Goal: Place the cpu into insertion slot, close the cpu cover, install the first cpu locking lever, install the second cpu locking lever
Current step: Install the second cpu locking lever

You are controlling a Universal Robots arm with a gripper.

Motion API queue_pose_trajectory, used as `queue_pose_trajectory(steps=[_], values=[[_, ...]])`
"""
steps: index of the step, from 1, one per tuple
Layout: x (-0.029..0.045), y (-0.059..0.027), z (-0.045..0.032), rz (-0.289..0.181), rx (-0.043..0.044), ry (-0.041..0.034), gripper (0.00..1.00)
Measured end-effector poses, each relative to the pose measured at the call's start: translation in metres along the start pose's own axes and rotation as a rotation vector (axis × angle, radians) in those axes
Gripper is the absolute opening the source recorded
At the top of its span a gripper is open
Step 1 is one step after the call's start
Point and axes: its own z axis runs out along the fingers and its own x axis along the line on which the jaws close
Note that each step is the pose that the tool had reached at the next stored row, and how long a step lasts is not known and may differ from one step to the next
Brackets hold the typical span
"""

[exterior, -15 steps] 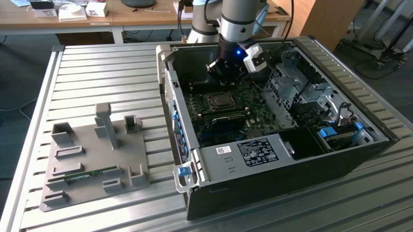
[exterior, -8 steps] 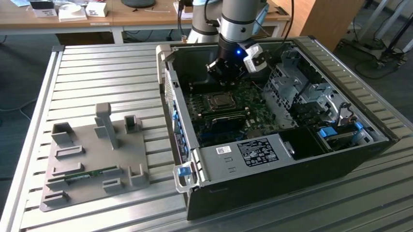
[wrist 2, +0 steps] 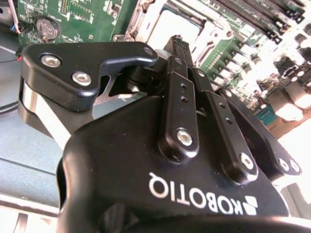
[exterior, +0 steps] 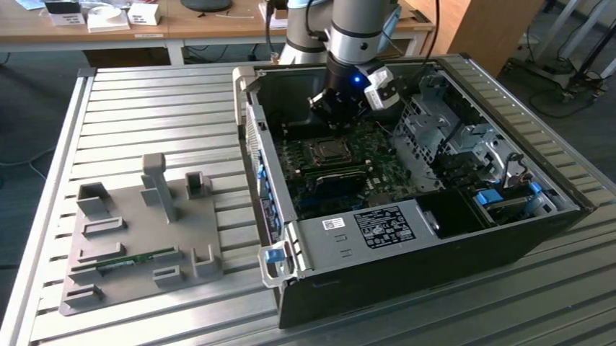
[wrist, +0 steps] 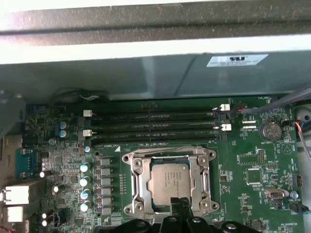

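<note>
**CPU seated, cover down, gripper closed at the socket's edge**

In the first wrist view the cpu (wrist: 168,181) lies flat in the insertion slot (wrist: 139,164), just below the middle of the frame, with its dull silver top showing through the window of the cpu cover (wrist: 137,187). The cover appears to lie down over the chip, its metal frame surrounding the chip on all visible sides. The green motherboard (wrist: 252,160) spreads around the socket, and the long black memory slots (wrist: 153,127) run across the frame just above it.

The gripper (wrist: 181,203) comes in from the lower edge of that view. Its fingertips are pressed together, with nothing between them, and they sit right at the near edge of the socket frame. In the second wrist view, the black fingers (wrist 2: 181,104) run up the middle of the frame, closed against each other and pointing at the socket near the top. In the exterior view, the arm reaches down into the open computer case (exterior: 288,252), in the upper middle of the frame, with the socket just below it.

As a judgement, placing the chip and closing the cover look done, and the work in hand is a locking lever. Whether either lever is already latched is hard to make out here. The next move calls for a closed fingertip pushing a thin wire lever down and sideways under its catch, without slipping onto the board.
</note>
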Motion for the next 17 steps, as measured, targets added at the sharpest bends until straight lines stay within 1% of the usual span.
queue_pose_trajectory(steps=[17], values=[[-0.0010,-0.0174,-0.0007,0.000,-0.0001,0.0000,0.11]])
